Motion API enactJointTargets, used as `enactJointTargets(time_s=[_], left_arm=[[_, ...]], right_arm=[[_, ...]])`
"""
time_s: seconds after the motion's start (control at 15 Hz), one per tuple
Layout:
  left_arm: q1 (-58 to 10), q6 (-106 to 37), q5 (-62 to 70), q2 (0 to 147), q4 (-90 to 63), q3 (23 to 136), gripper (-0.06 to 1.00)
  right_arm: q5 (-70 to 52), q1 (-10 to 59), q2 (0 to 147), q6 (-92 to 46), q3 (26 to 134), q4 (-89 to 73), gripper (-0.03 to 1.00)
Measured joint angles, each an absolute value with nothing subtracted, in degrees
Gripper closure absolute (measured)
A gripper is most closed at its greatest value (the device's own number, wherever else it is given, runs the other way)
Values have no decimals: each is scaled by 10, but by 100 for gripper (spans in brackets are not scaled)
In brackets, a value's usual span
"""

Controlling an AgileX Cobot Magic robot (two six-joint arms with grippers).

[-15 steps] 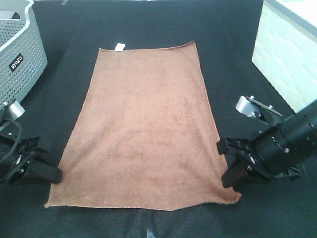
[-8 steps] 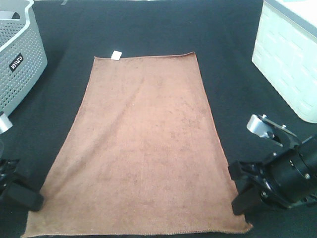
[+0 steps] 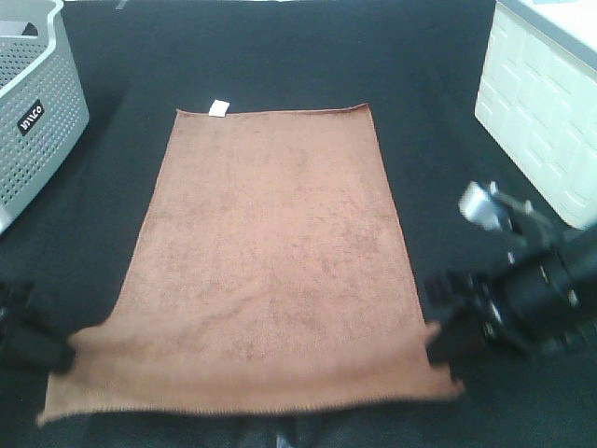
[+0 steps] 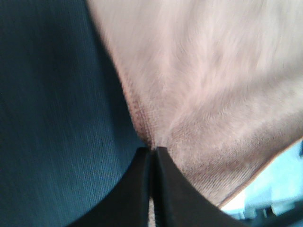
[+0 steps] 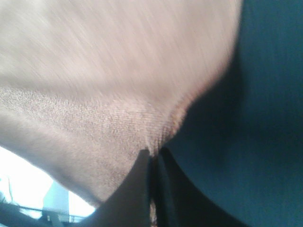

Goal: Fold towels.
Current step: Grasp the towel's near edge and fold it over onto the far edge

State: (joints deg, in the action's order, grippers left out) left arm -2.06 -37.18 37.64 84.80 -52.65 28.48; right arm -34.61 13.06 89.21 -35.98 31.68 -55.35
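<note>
The black counter [image 3: 280,56] carries one reddish-brown towel [image 3: 270,233]. It lies lengthwise down the middle, its far short edge flat and straight. The pile is soft and even, with a stitched hem along the edges. A shallow crease crosses its near end, and the strip in front of that crease looks raised off the counter.

A white brick-patterned bin [image 3: 546,112] stands at the far right. A grey perforated basket [image 3: 37,112] stands at the far left. Both are well apart from the cloth.

The right pincer [image 5: 154,153], blurred in the high view, is clenched on the near right edge. The left pincer [image 4: 154,150] is clenched on the near left edge.

A small white tag [image 3: 219,107] juts from the far hem, near its left corner.
</note>
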Motion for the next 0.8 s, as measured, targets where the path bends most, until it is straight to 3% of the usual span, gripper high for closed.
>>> enactJointTargets(time_s=[0.4, 0.8], left_arm=[[-21, -369, 344, 939, -531, 474, 94], [-21, -340, 340, 1104, -521, 739, 94]], right_arm=[[-386, 131, 992, -318, 553, -521, 97], [-443, 129, 1180, -215, 881, -417, 97]])
